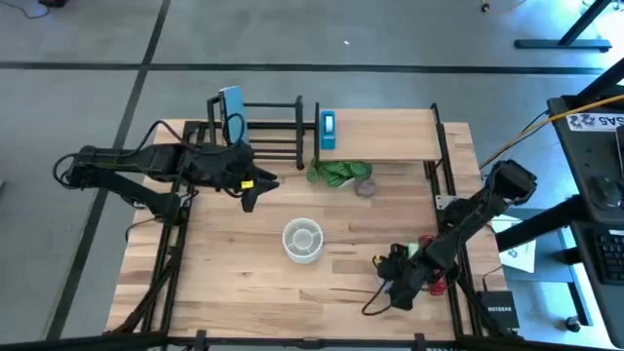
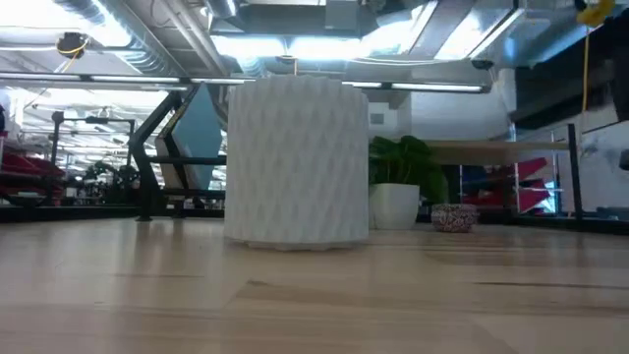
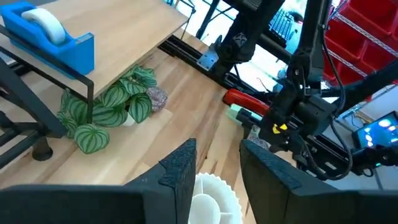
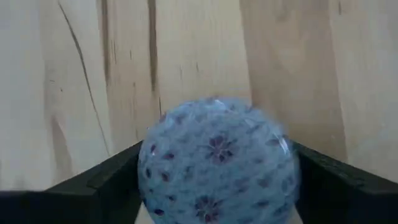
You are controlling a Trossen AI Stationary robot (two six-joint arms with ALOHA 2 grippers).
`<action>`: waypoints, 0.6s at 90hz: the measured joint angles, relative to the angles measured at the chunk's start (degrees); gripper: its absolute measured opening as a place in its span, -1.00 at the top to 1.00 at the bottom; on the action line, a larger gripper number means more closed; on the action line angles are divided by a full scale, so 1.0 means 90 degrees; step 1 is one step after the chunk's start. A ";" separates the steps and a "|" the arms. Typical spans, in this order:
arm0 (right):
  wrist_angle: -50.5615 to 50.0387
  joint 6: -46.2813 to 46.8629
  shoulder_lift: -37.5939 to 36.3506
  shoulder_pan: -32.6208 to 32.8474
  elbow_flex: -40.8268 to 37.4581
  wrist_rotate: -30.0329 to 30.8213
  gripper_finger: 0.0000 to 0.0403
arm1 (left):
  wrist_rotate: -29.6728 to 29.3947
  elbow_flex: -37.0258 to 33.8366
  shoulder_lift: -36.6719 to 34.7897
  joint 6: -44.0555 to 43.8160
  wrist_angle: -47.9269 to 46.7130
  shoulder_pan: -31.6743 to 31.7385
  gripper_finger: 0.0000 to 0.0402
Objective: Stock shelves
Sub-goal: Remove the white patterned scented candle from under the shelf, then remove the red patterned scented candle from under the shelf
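Between the right claw's widely parted fingers, a flowered blue ball is sitting gripped; the light-wood shelf board is lying well beyond, nearer the empty, half-open left claw.

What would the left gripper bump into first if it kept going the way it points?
Probably the white ribbed cup, which sits just beyond the left gripper and its open fingers; depth is hard to judge.

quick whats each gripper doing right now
Left gripper: open, empty, above the white ribbed cup.
Right gripper: shut on the blue floral ball.
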 joint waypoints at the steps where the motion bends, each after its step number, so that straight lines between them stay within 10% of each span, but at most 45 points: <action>1: -0.0017 -0.0006 0.0000 -0.0003 0.0011 -0.0041 -0.67 | 0.0000 0.0000 0.0000 0.0000 0.0002 0.0002 0.47; 27: -0.1038 -0.0495 -0.0114 -0.0373 0.0631 -0.2313 -0.97 | -0.0236 0.0000 0.0000 0.0000 0.0008 0.0012 0.47; 54: -0.2969 -0.1269 -0.1148 -0.1076 0.1620 0.0478 -0.91 | -0.0333 0.0000 0.0000 -0.0068 0.0032 0.0007 0.47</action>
